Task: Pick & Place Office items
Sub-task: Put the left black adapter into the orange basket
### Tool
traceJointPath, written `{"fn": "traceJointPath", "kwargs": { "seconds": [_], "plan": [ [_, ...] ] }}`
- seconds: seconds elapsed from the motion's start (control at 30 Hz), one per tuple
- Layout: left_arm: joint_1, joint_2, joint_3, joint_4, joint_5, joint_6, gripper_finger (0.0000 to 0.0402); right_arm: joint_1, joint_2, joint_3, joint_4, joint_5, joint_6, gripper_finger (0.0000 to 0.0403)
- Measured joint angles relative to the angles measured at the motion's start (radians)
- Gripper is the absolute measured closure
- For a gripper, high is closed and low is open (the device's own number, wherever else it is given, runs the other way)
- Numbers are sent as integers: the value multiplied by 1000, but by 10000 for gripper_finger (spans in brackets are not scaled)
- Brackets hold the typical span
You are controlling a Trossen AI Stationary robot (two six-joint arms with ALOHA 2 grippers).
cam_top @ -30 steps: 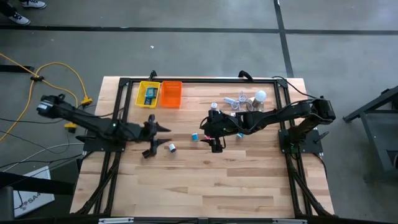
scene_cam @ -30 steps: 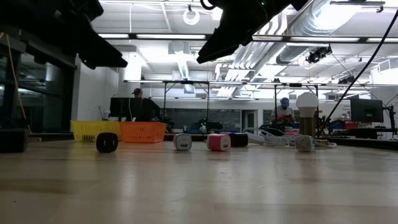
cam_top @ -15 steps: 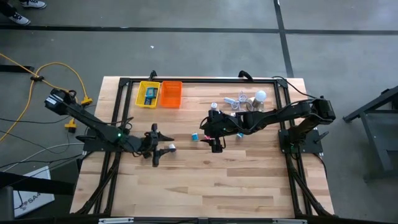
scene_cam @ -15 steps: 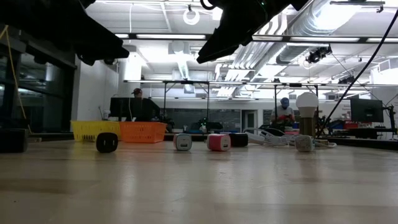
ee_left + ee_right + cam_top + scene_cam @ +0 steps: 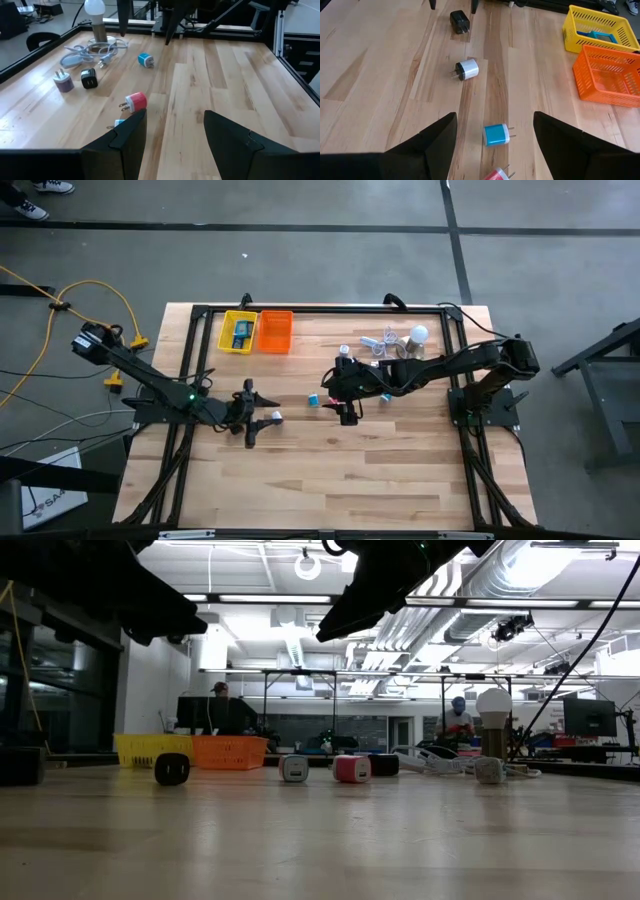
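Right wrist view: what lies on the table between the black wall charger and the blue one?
One white wall charger, roughly midway between the black wall charger and the blue wall charger; the right wrist view shows it.

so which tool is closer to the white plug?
Left. The left tool hangs right beside the white plug, jaws open. The right tool sits farther off, past the blue plug.

A large robotics lab or workshop: the butcher-block worktop (image 5: 400,460) stands on a bare concrete floor (image 5: 330,260) marked with dark lines, exposed ducts (image 5: 470,590) and strip lights run overhead, and people sit at monitors (image 5: 585,718) behind.
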Motion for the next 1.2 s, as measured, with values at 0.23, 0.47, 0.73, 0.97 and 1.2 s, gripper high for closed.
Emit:
{"fn": "traceJointPath", "kwargs": {
  "seconds": [0.23, 0.47, 0.73, 0.97, 1.2],
  "plan": [
    [0, -9, 0, -2, 1, 71, 210, 0, 0, 0, 0, 0, 0, 152],
    [0, -62, 1, -37, 1, 74, 210, 0, 0, 0, 0, 0, 0, 152],
    [-30, -93, 155, -387, -101, 39, 210, 0, 0, 0, 0, 0, 0, 152],
    [-60, -45, 289, -711, -110, -156, 210, 0, 0, 0, 0, 0, 0, 152],
    [-59, 1, 369, -961, -39, -383, 210, 0, 0, 0, 0, 0, 0, 152]
  ]
}}
